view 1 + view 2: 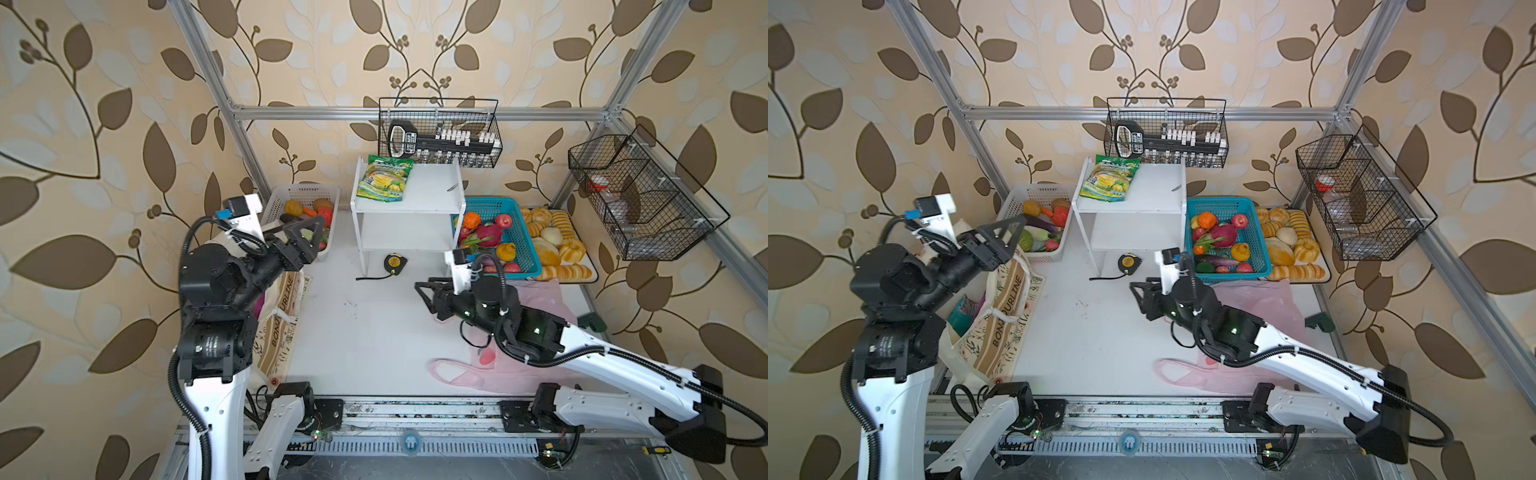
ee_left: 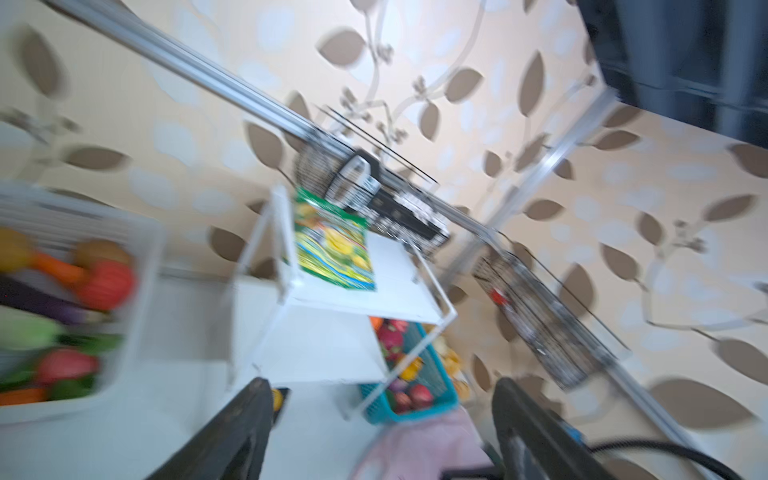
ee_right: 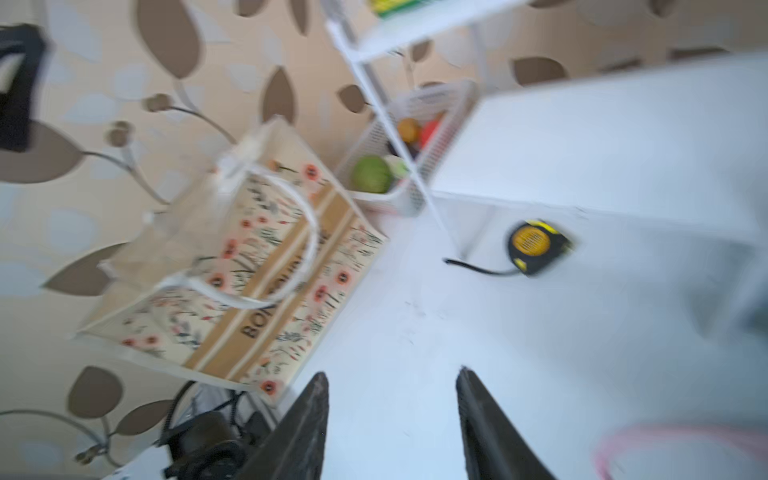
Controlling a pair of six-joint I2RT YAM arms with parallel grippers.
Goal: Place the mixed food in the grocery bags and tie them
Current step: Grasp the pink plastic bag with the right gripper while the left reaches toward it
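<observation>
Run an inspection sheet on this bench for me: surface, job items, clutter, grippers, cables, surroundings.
Surface: white table, faint scuffs mid-table.
Job's things: tote upright at left, teal packet inside; pink bag flat under the right arm; toy fruits in the blue basket.
Clutter: tape measure by the shelf; green-and-yellow packet on it; vegetable basket; bread rolls.
Grippers: left gripper raised near the vegetable basket, jaws open, empty; right gripper over bare table, jaws open, empty.
Cables: black conduit along both arms; thin wire looping under the right arm.
Surroundings: aluminium frame, leaf wallpaper, two wire baskets.
</observation>
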